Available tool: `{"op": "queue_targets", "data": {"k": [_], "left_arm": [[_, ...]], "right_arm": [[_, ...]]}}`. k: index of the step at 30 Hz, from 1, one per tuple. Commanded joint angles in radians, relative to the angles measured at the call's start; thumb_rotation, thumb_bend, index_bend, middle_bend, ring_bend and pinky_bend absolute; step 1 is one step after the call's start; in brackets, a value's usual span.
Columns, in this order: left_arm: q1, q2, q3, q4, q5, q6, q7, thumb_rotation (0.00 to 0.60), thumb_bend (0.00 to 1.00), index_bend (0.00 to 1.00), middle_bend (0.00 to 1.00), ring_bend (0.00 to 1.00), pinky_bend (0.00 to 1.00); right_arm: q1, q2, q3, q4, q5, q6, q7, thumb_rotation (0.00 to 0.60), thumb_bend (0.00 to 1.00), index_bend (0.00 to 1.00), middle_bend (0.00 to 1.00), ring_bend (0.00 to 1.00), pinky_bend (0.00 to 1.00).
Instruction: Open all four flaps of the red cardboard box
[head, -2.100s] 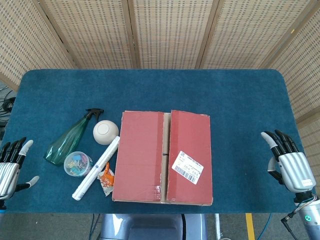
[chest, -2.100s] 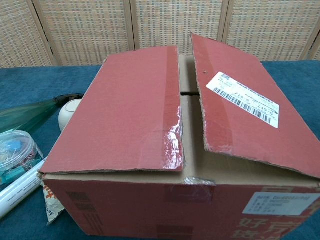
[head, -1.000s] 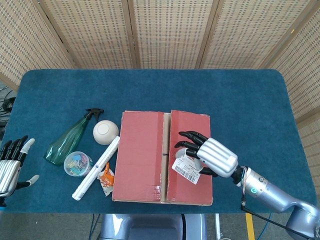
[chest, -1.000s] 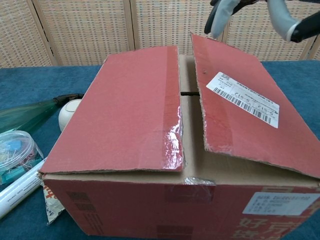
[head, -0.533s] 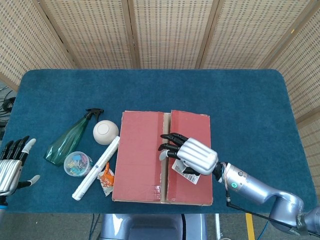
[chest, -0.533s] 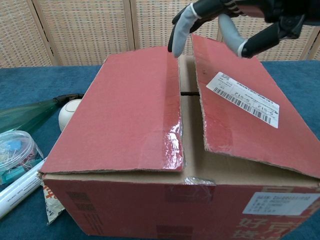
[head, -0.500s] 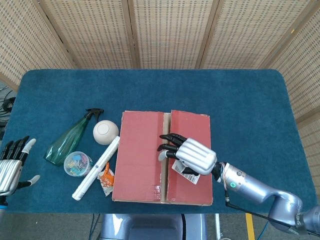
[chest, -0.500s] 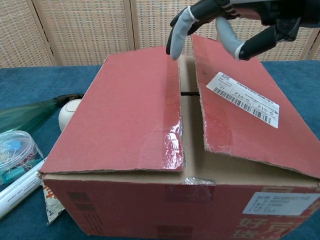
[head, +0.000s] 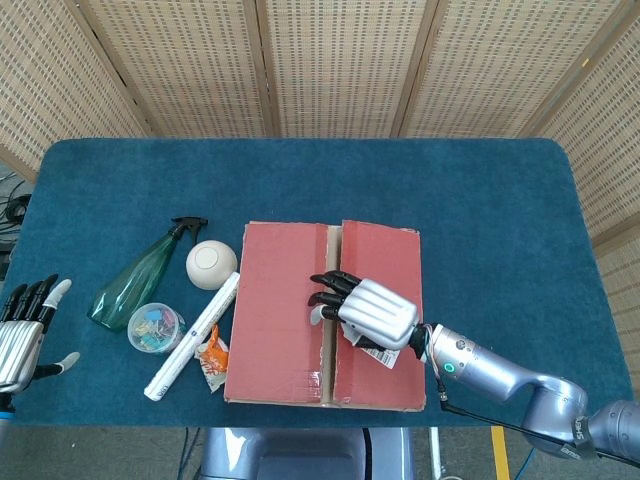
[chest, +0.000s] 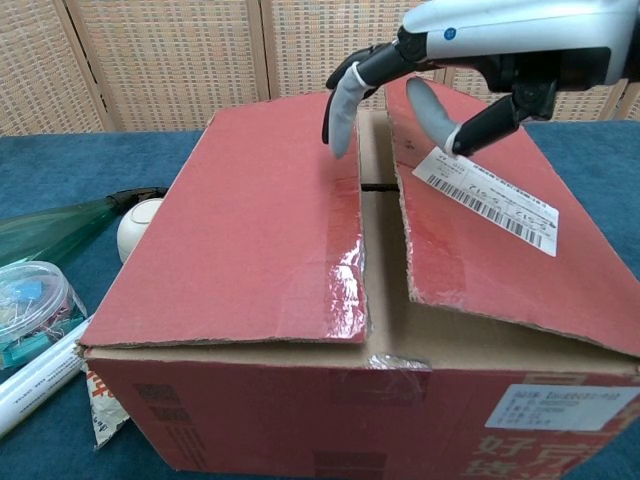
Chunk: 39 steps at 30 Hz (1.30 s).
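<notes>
The red cardboard box (head: 280, 320) (chest: 250, 260) stands at the table's near edge with both top flaps lying almost flat. A narrow gap runs between the flaps. The right flap (chest: 480, 230) carries a white label (chest: 485, 200) and sits slightly raised. My right hand (head: 365, 312) (chest: 400, 85) hovers over the gap, its fingers (chest: 342, 108) spread and pointing down toward the seam, holding nothing. My left hand (head: 22, 335) hovers open over the table's left edge, far from the box.
Left of the box lie a green spray bottle (head: 140, 275), an upside-down white bowl (head: 211, 264), a clear tub of clips (head: 155, 327), a white tube (head: 192, 335) and an orange wrapper (head: 212, 360). Blue cloth (head: 480, 220) covers the table; wicker screens stand behind.
My right hand came in from the table's right edge onto the box top, then slid left and lowered over the seam. Flaps and left hand have not moved.
</notes>
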<state>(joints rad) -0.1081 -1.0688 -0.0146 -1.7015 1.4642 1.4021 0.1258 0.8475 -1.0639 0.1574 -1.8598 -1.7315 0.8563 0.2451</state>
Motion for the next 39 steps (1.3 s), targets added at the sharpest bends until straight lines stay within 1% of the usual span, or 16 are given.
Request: {"op": "queue_targets", "data": {"k": [1,5,11,30,39], "left_arm": [[-0.001,0.0,0.002,0.0,0.002,-0.003,-0.005,0.6,0.04,0.01,0.0,0.05,0.0],[-0.001,0.0,0.002,0.001,0.004,-0.002,-0.009,0.6,0.04,0.01,0.0,0.05,0.0],[-0.002,0.001,0.002,0.0,0.006,0.0,-0.011,0.6,0.04,0.01,0.0,0.05,0.0],[-0.005,0.01,0.005,-0.014,0.021,0.006,-0.015,0.6,0.04,0.01,0.0,0.05,0.0],[-0.008,0.013,0.004,-0.021,0.027,0.008,-0.013,0.6,0.04,0.01,0.0,0.05,0.0]], "right_arm": [[0.002,-0.002,-0.006,0.0,0.01,-0.002,-0.018,0.6,1.0,0.33,0.26,0.0,0.09],[0.001,-0.002,-0.01,0.004,0.016,0.003,-0.04,0.6,1.0,0.33,0.28,0.0,0.09],[-0.001,0.007,-0.02,0.003,0.024,0.011,-0.064,0.6,1.0,0.37,0.33,0.01,0.09],[-0.019,0.041,-0.046,0.013,0.022,0.062,-0.079,0.6,1.0,0.46,0.44,0.07,0.09],[-0.034,0.086,-0.047,0.003,0.022,0.094,-0.089,0.6,1.0,0.48,0.45,0.08,0.09]]}}
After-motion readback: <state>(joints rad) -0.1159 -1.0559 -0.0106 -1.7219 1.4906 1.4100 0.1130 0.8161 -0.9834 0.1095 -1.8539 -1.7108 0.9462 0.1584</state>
